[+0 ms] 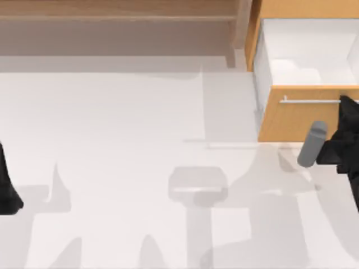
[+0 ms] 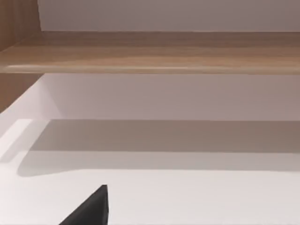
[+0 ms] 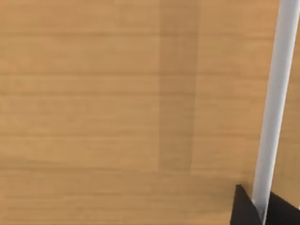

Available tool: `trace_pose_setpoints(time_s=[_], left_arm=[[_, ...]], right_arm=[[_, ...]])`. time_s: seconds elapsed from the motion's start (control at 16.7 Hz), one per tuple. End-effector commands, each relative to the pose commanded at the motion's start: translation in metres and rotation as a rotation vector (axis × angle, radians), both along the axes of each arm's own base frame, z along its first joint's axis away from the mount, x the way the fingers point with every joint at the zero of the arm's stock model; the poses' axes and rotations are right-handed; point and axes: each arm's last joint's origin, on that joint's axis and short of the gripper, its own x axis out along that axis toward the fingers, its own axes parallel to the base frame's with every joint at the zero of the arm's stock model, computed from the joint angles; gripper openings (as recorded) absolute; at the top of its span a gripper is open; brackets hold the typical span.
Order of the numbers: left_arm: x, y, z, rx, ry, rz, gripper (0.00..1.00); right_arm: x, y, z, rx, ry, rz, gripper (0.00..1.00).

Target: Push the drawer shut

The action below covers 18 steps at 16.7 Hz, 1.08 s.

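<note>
The drawer (image 1: 305,56) stands pulled out at the table's back right, its white inner walls showing from above. Its orange-tan front (image 1: 291,120) faces the table and carries a thin silver bar handle (image 1: 311,101). My right gripper (image 1: 346,107) is partway along the handle, against the front. In the right wrist view the wooden front (image 3: 117,103) is very close, and the gripper (image 3: 260,208) holds the handle (image 3: 276,93) between its black fingertips (image 3: 242,208). My left gripper (image 1: 5,188) is parked at the table's left edge.
A long pale-brown shelf (image 1: 112,11) runs along the back left, also seen from the left wrist (image 2: 150,56). A grey cylinder (image 1: 311,144) on my right arm juts out in front of the drawer. White tabletop (image 1: 140,123) stretches between the arms.
</note>
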Motion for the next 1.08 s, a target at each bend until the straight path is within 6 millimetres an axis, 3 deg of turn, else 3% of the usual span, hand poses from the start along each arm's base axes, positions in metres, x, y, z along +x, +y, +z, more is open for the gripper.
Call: trace_pose_setpoints(time_s=[0.54, 1.08], left_arm=[[0.0, 0.0, 0.0, 0.0, 0.0, 0.0, 1.0], [0.0, 0.0, 0.0, 0.0, 0.0, 0.0, 1.0]], right_arm=[[0.003, 0.001, 0.0, 0.002, 0.002, 0.002, 0.0], [0.061, 0.0, -0.001, 0.001, 0.006, 0.001, 0.0]])
